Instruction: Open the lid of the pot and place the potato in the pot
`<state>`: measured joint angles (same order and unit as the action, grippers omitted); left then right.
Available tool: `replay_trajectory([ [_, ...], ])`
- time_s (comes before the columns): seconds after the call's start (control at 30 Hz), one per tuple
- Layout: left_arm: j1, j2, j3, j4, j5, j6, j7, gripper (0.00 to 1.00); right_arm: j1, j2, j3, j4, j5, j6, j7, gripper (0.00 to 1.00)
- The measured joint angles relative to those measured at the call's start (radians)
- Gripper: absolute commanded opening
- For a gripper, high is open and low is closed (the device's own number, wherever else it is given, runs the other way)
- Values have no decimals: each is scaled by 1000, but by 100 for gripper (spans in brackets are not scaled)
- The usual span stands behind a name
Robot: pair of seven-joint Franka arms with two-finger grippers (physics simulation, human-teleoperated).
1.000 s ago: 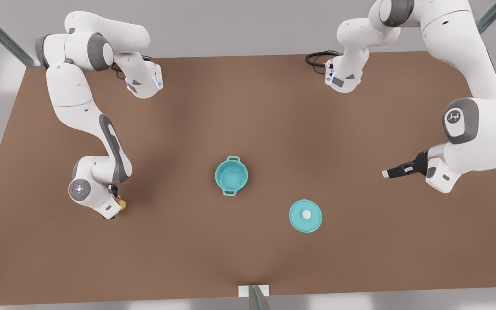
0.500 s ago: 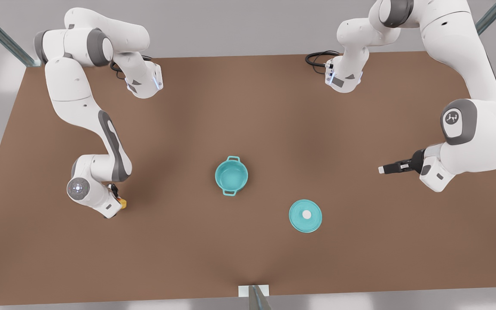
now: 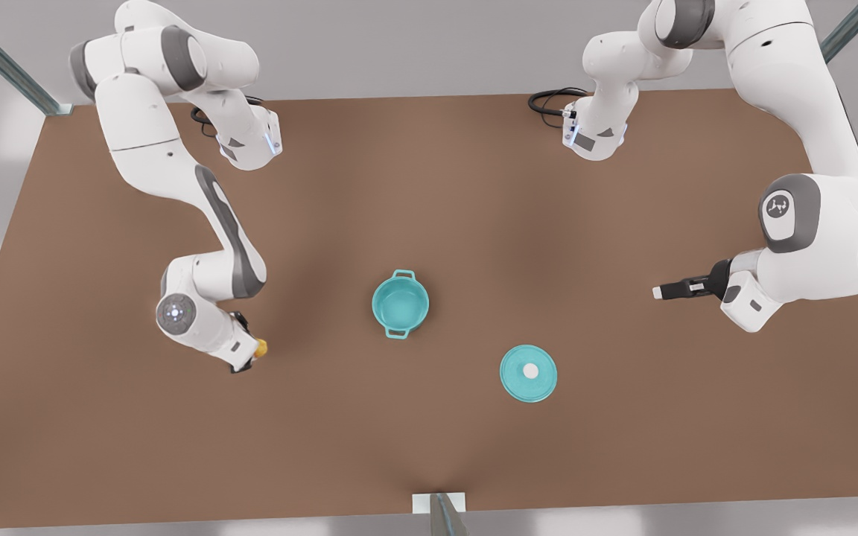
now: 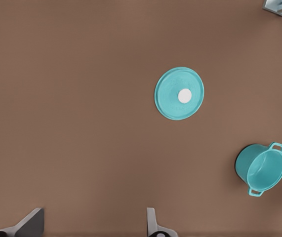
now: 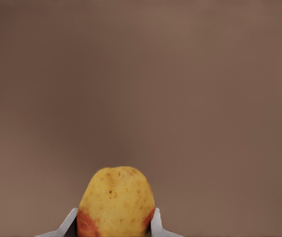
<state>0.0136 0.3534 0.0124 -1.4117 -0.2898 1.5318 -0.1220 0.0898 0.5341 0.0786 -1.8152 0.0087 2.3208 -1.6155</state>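
Since 1 second ago, our right gripper (image 3: 252, 356) has carried the potato (image 3: 259, 346) away from the front view's left side, toward the middle of the table (image 3: 429, 447), and our left gripper (image 3: 663, 292) has drifted slightly toward the middle from the front view's right. In the right wrist view the potato (image 5: 116, 201) sits clamped between our 2 fingers (image 5: 156, 222), with bare table beyond it.

The pot lid (image 3: 528, 372) is already off and lies flat on the table, white knob up, well apart from the pot (image 3: 400, 303). The pot stands upright and open in the middle, its 2 loop handles pointing toward the far and near edges. From the left wrist view we see the lid (image 4: 179, 94) and the pot (image 4: 261, 168) from above, and our left fingers (image 4: 151, 223) stand wide apart, holding nothing; that arm waits.

The step in hand, we judge, is the carry. To do it well we should keep the potato above rim height, stop centred over the opening, clear of the handles, lower a little, then release, so the potato does not bounce out or tip the pot
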Motion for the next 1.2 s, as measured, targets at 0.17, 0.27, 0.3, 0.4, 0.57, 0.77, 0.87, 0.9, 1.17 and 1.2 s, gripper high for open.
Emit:
replay_trajectory([
  [0.17,-1,0,0,0,1,0,5,100,71,-6,15,28,44,-8,8,47],
  [0.27,-3,1,0,0,1,0,6,100,114,-5,23,59,83,-19,17,47],
  [0.3,-4,1,0,-1,1,0,6,100,130,-5,23,67,95,-23,21,47],
  [0.4,-6,1,0,-1,1,0,7,100,178,0,25,93,146,-32,33,47],
  [0.57,-14,0,0,-2,15,0,7,100,256,30,26,148,217,-40,62,47],
  [0.77,-15,1,0,-2,21,0,8,100,357,36,28,168,298,-43,95,47],
  [0.87,-15,1,0,-1,22,0,8,100,398,62,28,192,322,-44,112,47],
  [0.9,-15,1,0,-1,22,0,8,100,412,73,29,195,327,-44,119,47],
  [1.17,-17,1,0,-1,22,0,8,100,452,111,19,223,336,-33,167,100],
  [1.2,-17,1,0,0,22,0,8,100,454,98,4,225,336,-34,171,100],
])
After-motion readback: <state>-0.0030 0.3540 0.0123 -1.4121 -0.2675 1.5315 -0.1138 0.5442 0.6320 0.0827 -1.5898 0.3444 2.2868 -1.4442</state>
